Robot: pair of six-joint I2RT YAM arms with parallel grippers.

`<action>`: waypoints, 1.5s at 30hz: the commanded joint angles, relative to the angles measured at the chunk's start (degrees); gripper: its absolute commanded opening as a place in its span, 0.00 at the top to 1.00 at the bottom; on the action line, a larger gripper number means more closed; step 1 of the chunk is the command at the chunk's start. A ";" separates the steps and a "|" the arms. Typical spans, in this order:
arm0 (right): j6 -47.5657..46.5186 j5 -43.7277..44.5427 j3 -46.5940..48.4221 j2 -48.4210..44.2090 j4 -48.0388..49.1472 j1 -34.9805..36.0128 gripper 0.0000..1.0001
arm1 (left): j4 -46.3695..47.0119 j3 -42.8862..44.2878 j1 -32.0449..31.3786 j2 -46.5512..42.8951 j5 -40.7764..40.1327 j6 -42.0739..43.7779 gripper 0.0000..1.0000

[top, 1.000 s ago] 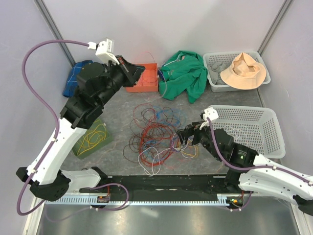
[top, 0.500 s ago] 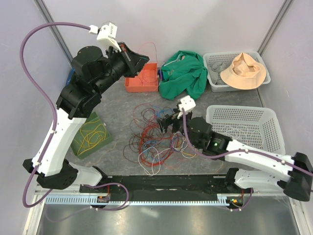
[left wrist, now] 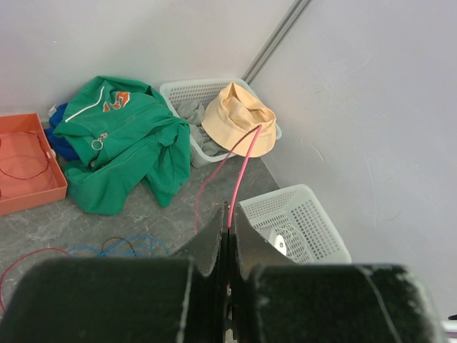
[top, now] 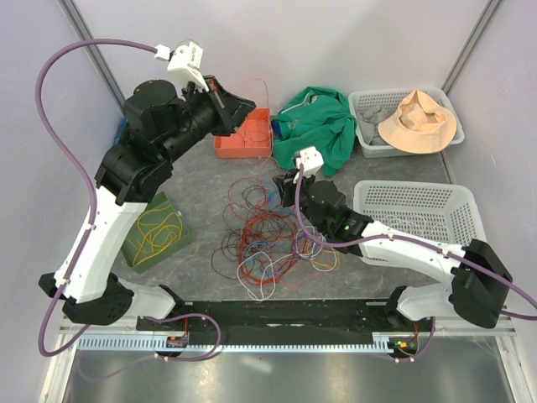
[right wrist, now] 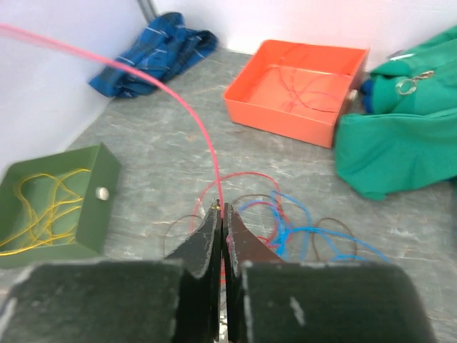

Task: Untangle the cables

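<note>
**Ana:** Where is the tangle of thin coloured cables (top: 267,235)?

**Ben:** In the middle of the grey bench (top: 200,178), between the two arms. It is a loose heap of red, blue, white and dark loops.

**Ana:** And the left fingers (left wrist: 228,214)?

**Ben:** They are pressed together on a thin red cable (left wrist: 244,171) and held high above the shallow orange plastic tray (top: 243,154) at the far side. The cable climbs from the tips, bends over and drops back toward the bench.

**Ana:** What about the right fingers (right wrist: 223,214)?

**Ben:** They are closed too, pinching a thin red strand (right wrist: 214,164) right at the tips, well above the far edge of the heap. The strand arcs up and off to the left in the wrist view. I cannot tell whether it is the same wire the other arm holds.

**Ana:** Are any cables outside the heap?

**Ben:** Yes. Yellow cables (right wrist: 36,196) are coiled inside the open dark-green box (right wrist: 96,214) on the left. A red loop (right wrist: 300,82) also lies in the orange tray.

**Ana:** What else is there?

**Ben:** A crumpled green zip jacket (top: 317,126) lies beside the tray. A peach bucket hat (top: 417,122) rests on the small white mesh basket (top: 365,101) in the far right corner. A larger white mesh basket (top: 428,227) stands next to the right arm. A blue checked cloth (right wrist: 153,53) lies against the left wall.
</note>
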 commanded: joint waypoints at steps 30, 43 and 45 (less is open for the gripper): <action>-0.38 9.22 51.27 -4.05 -51.83 0.20 1.00 | 16.87 -55.59 0.18 -32.26 -29.49 -3.58 0.00; 4.10 2.63 54.96 -2.21 -57.37 0.20 1.00 | 70.19 -76.33 -0.34 -34.65 9.79 9.43 0.00; 4.63 0.88 56.36 -1.42 -58.33 0.20 1.00 | 74.78 -78.53 -0.78 -32.81 11.82 11.01 0.00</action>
